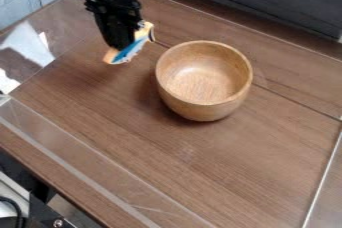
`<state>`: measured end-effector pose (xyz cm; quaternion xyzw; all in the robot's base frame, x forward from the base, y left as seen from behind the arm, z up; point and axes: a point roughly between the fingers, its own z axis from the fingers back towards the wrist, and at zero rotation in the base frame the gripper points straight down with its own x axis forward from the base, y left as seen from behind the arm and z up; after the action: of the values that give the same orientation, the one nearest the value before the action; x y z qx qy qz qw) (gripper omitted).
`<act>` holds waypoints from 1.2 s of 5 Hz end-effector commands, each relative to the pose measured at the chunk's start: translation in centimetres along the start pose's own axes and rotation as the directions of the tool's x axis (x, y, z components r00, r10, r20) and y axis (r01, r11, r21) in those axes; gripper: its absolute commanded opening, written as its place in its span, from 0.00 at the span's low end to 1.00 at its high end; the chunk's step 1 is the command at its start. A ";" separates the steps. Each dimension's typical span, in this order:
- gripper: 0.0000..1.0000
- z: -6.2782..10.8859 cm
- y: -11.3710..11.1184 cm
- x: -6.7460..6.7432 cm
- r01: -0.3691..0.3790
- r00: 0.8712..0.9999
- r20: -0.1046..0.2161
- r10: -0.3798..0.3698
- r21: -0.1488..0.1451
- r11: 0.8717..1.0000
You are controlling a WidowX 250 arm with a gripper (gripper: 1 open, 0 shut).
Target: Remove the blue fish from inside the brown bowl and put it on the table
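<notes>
The gripper [127, 44] is clamped on the blue fish [130, 48], holding it out of the brown bowl [203, 79] and over the table [160, 162] — the toy hangs off the bowl's rim at about ten o'clock. The fish sits tilted between the jaws, its long axis running from roughly two o'clock down to eight, with bare tabletop straight beneath it, so the coming move looks like a plain descent. The black fingers cover the fish's middle — which end is the tail, and its height above the wood, I cannot tell.
</notes>
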<state>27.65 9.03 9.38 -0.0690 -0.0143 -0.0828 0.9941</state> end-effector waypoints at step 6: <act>0.00 3.5 3.0 -2.6 0.068 0.990 0.134 -0.051 -0.125 0.990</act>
<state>25.23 12.31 11.06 -0.1527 -0.0558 -0.1079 0.9808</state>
